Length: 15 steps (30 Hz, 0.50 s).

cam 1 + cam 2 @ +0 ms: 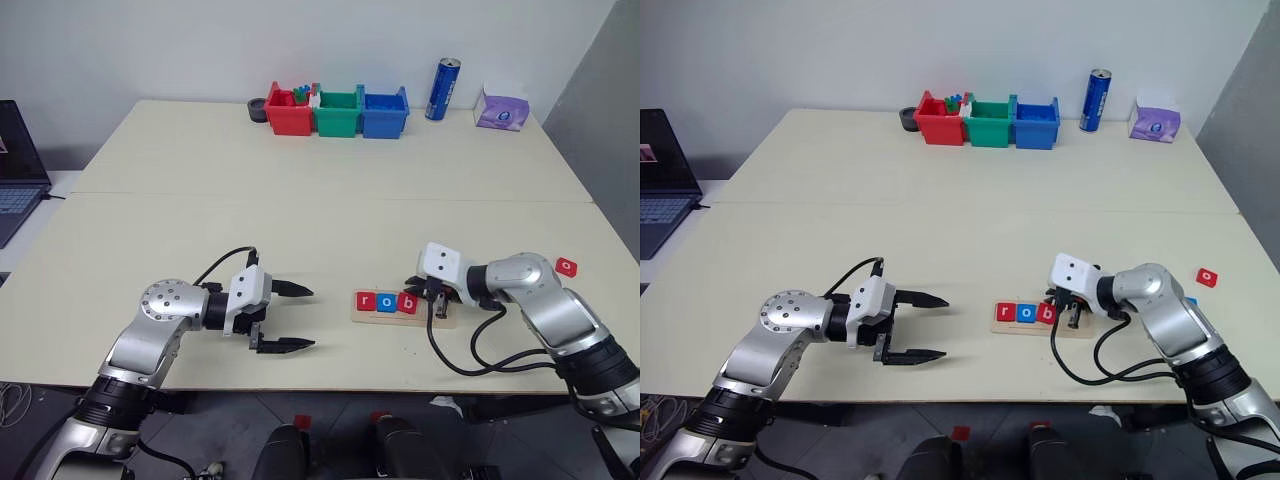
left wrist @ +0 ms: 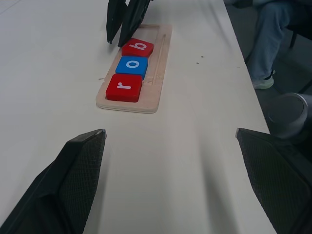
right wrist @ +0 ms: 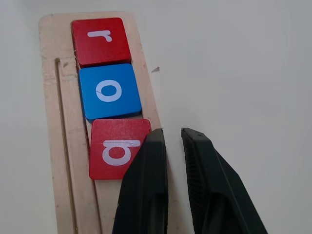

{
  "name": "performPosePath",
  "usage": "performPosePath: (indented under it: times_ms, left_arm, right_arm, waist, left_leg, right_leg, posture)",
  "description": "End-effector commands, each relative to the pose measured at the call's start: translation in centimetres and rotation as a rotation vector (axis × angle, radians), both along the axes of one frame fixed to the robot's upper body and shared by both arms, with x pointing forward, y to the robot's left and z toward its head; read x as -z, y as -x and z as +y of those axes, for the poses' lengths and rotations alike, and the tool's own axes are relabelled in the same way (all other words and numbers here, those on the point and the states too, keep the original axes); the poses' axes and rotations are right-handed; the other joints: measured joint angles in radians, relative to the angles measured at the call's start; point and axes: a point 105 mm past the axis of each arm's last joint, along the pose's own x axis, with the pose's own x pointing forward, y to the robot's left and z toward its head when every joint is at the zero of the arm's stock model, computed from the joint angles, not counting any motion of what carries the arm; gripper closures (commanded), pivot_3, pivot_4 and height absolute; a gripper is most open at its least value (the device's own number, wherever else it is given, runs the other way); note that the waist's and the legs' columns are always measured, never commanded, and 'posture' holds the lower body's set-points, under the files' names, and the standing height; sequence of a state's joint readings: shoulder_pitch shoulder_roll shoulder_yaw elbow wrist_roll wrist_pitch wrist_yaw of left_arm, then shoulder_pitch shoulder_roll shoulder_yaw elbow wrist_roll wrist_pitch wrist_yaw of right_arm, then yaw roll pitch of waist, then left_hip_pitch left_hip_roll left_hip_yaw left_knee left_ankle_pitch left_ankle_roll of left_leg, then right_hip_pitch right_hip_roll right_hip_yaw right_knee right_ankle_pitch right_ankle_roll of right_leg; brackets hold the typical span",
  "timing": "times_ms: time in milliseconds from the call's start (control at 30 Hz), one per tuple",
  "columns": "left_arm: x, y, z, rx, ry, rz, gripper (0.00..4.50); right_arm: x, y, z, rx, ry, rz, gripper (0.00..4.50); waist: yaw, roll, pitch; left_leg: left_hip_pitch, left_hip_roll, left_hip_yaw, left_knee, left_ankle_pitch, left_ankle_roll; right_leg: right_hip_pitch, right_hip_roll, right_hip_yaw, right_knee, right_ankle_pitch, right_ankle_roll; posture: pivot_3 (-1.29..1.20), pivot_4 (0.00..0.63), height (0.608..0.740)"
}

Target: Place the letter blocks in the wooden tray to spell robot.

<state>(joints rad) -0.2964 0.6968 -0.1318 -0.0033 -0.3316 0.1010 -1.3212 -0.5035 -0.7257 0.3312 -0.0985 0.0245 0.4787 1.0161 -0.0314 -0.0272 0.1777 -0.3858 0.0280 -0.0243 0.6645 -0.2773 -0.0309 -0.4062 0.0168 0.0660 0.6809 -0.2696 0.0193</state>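
With three flat square letter tiles, a red "r" [image 3: 101,41], a blue "o" [image 3: 109,91] and a red "b" [image 3: 117,148], seated in the long pale-wood tray [image 1: 403,305] near the table's front edge, the word stands half spelled; the right gripper [image 3: 171,139], fingers nearly pressed together on nothing, rests its tips at the "b" tile's edge, apparently nudging it square. The tray's long axis runs across the robot's front, the word reading left to right; next, by this reading, comes the second "o", perhaps the red tile [image 1: 567,267] lying well to the right; the left gripper [image 1: 288,318] hovers spread wide to the tray's left.
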Motion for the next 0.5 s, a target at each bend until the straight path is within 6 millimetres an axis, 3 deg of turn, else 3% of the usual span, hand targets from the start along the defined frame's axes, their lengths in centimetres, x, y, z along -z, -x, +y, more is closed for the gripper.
performPosePath:
  times_ms: [33, 267, 500]
  left_arm:
    - [-0.5, 0.1, 0.0, 0.009, 0.002, -0.033, 0.00]
    - [-0.4, 0.1, 0.0, 0.009, 0.001, -0.034, 0.00]
    - [-0.3, 0.0, 0.1, 0.004, 0.004, -0.033, 0.00]
  right_arm:
    - [-1.6, 0.4, 0.8, -0.053, -0.019, -0.029, 3.87]
    - [-1.5, 0.6, 0.8, -0.057, -0.016, -0.033, 3.87]
    - [-4.1, -0.1, -0.5, 0.019, -0.085, -0.086, 3.87]
  waist:
    - [0.000, 0.000, 0.000]
    - [0.000, 0.000, 0.000]
    - [0.000, 0.000, 0.000]
  left_leg:
    - [0.000, 0.000, 0.000, 0.000, 0.000, 0.000]
    - [0.000, 0.000, 0.000, 0.000, 0.000, 0.000]
    - [0.000, 0.000, 0.000, 0.000, 0.000, 0.000]
  right_leg:
    - [0.000, 0.000, 0.000, 0.000, 0.000, 0.000]
    - [0.000, 0.000, 0.000, 0.000, 0.000, 0.000]
    - [0.000, 0.000, 0.000, 0.000, 0.000, 0.000]
  posture:
    - [0.00, 0.150, 0.740]
    - [0.00, 0.150, 0.740]
    - [0.00, 0.150, 0.740]
